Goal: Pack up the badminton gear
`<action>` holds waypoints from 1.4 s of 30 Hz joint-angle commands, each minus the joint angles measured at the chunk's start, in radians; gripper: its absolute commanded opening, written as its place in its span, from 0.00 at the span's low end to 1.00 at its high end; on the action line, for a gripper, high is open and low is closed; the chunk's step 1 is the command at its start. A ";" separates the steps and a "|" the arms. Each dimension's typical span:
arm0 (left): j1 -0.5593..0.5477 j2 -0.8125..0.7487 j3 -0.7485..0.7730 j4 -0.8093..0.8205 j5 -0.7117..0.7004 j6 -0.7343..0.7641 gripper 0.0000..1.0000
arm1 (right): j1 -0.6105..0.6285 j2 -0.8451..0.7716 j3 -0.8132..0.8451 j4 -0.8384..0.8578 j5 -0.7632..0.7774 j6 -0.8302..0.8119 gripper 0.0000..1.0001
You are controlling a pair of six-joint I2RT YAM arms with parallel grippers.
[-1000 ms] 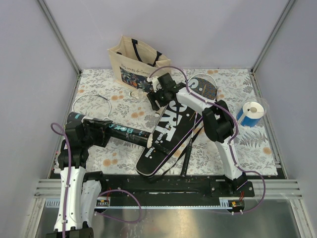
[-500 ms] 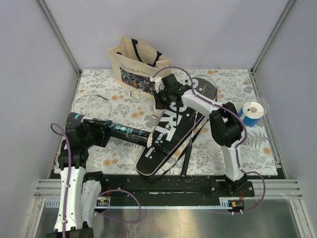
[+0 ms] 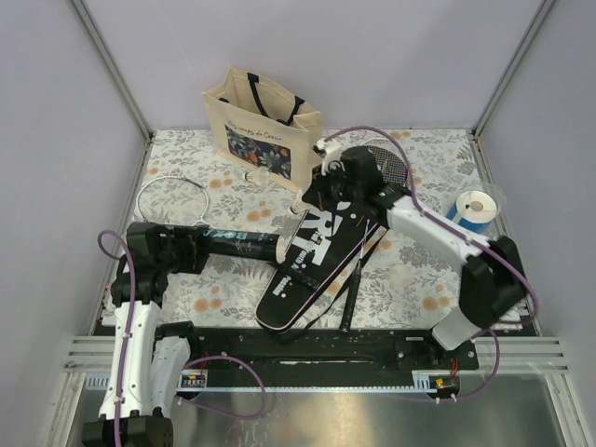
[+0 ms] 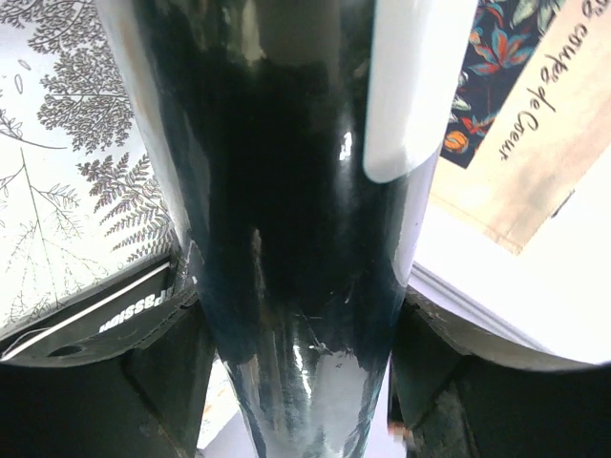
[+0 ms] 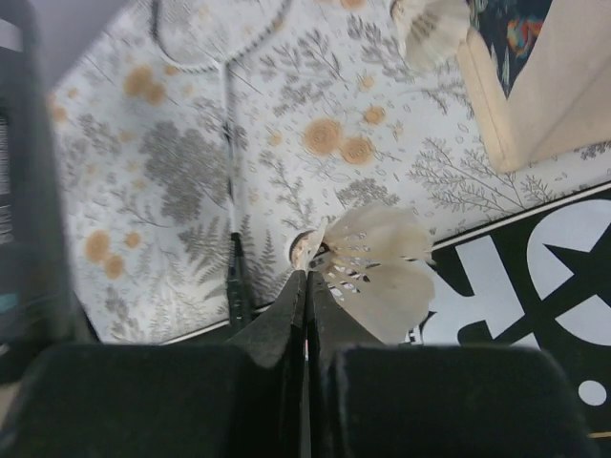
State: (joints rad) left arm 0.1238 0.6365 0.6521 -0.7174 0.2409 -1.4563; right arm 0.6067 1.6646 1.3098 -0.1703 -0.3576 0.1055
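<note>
Seen from above, the left gripper (image 3: 197,247) is clamped round the black tube (image 3: 247,244), which lies crosswise near the left edge of the floral cloth (image 3: 419,270), its free end in the air above the cover's edge. The cover lettered "SPORT" runs from the middle of the near edge slantwise toward the far edge. The right gripper (image 3: 315,197) hovers over the cover's far end; its jaws are shut. One racket (image 3: 172,197) has its hoop by the left edge. A second racket (image 3: 385,164) has its head toward the far right corner and its handle pointing to the near edge beside the cover. The tote bag (image 3: 261,126) stands at the far edge, left of middle, and the blue-and-white roll (image 3: 473,210) sits by the right edge. In the left wrist view the glossy tube fills the middle, pinched between the dark fingers (image 4: 172,353) on either side, with the tote's print at the upper right. In the right wrist view the jaws are pressed together on the feathers of a shuttlecock (image 5: 377,272), just over the cover's edge. A second shuttlecock (image 5: 430,27) lies on the cloth against the tote's corner, and the first racket's shaft and handle lie to the left.
</note>
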 commanded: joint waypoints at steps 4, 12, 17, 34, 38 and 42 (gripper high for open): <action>0.004 0.078 0.049 0.067 0.031 -0.171 0.20 | 0.011 -0.409 -0.352 0.477 0.066 0.163 0.00; 0.004 0.089 0.038 0.102 0.063 -0.308 0.20 | 0.137 -0.598 -0.535 0.634 0.178 0.160 0.00; 0.002 0.062 0.044 0.072 0.018 -0.317 0.20 | 0.220 -0.618 -0.535 0.670 0.200 0.172 0.00; 0.002 0.038 0.047 0.072 0.047 -0.325 0.19 | 0.367 -0.418 -0.455 0.732 0.246 0.204 0.00; 0.000 0.040 0.041 0.084 0.075 -0.323 0.19 | 0.383 -0.356 -0.442 0.788 0.235 0.250 0.00; 0.002 0.035 0.041 0.092 0.100 -0.323 0.19 | 0.386 -0.315 -0.432 0.833 0.217 0.299 0.00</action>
State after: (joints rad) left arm 0.1326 0.6933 0.6525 -0.7044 0.2596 -1.7676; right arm 0.9745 1.3102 0.8291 0.5644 -0.1234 0.3393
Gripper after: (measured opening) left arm 0.685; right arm 0.018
